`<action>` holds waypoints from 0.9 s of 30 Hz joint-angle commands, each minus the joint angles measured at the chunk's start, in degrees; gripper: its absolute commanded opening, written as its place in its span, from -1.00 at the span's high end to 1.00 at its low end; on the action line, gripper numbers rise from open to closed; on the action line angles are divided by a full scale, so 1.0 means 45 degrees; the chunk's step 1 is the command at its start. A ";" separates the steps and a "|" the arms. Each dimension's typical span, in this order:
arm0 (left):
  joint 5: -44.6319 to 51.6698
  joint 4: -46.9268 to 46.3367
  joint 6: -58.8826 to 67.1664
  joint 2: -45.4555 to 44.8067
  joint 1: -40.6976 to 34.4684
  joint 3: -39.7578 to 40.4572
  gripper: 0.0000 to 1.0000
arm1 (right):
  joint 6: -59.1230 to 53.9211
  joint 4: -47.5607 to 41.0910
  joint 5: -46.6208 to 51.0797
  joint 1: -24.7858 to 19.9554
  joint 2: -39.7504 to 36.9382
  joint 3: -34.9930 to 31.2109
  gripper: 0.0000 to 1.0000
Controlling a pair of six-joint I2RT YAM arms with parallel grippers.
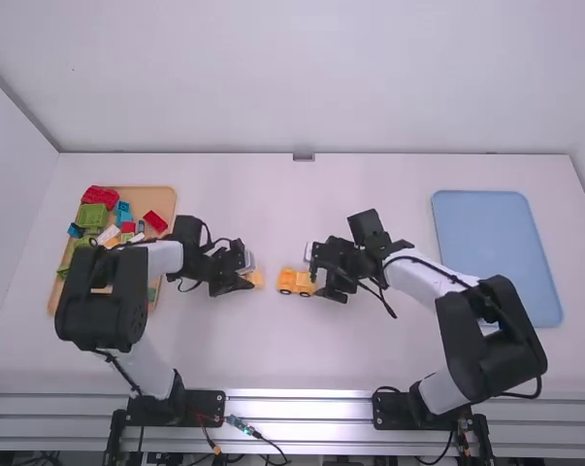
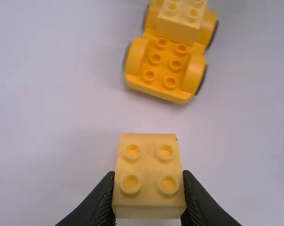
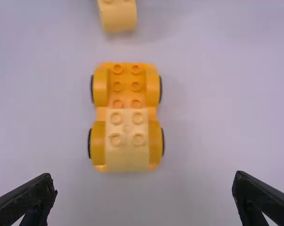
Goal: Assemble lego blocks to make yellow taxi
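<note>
The yellow car base (image 1: 294,282) stands on the table between the arms; its wheels and studs show in the right wrist view, where a pale yellow block (image 3: 127,141) sits on one end of the base (image 3: 126,84). Left of the base, my left gripper (image 1: 242,282) holds another pale yellow block (image 1: 256,279). In the left wrist view my left gripper (image 2: 149,193) is shut on that block (image 2: 149,175), studs showing, apart from the base (image 2: 167,70). Just right of the base is my right gripper (image 1: 321,282); in the right wrist view my right gripper (image 3: 144,190) stands open with nothing between its fingers.
At the left, an orange tray (image 1: 164,202) holds several loose blocks in red, green, blue and other colours, partly under the left arm. A light blue tray (image 1: 496,243) lies at the right, partly behind the right arm. Bare table (image 1: 263,199) stretches beyond the grippers.
</note>
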 commanded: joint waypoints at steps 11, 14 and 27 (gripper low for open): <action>-0.0510 0.1526 0.0602 0.0457 0.0053 -0.0282 0.97 | -0.1978 0.0288 -0.3866 -0.1370 -0.0241 -0.0559 -0.97; -0.0787 0.2352 -0.0165 0.0457 0.0039 -0.0597 0.93 | -0.2075 0.0405 -0.3881 -0.1307 -0.0241 -0.0656 -0.98; -0.1025 0.2259 -0.0510 0.0457 0.0053 -0.0597 -0.98 | -0.2061 0.0371 -0.3900 -0.1277 -0.0241 -0.0631 -0.98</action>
